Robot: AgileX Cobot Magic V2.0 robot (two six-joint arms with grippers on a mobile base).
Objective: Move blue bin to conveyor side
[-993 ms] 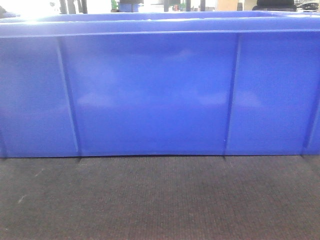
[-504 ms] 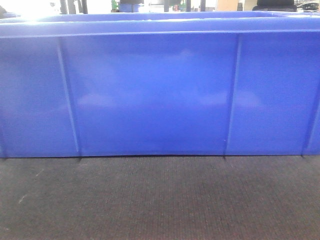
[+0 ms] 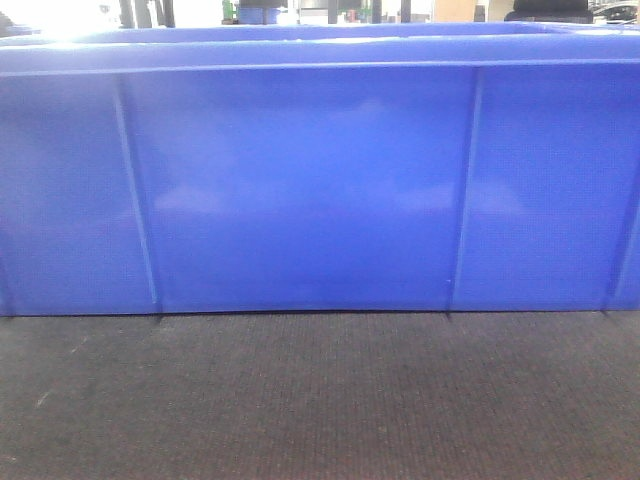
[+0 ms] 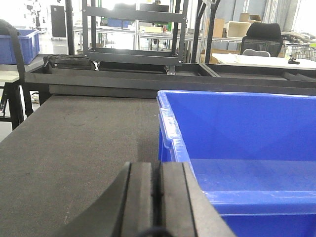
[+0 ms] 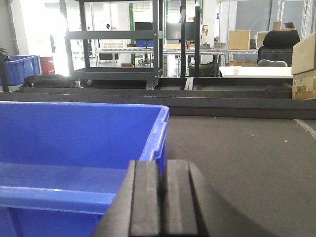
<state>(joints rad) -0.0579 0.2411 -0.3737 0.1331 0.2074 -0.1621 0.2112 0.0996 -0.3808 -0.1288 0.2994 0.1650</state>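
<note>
The blue bin (image 3: 300,190) fills the front view, its long ribbed wall standing on the dark woven conveyor belt (image 3: 320,400). In the left wrist view my left gripper (image 4: 158,170) is shut on the left end wall of the blue bin (image 4: 247,128), just under its rim, with the belt (image 4: 74,138) to its left. In the right wrist view my right gripper (image 5: 162,168) is shut on the right end wall of the bin (image 5: 74,133); blue shows between its pads. The belt (image 5: 247,158) stretches to the right. The bin's inside looks bare.
A black frame rail (image 4: 148,79) runs along the belt's far edge. Behind it stand a black wheeled rack (image 4: 133,29), a smaller blue crate (image 4: 19,44) at the far left, an office chair (image 4: 261,34) and cardboard boxes (image 5: 303,64).
</note>
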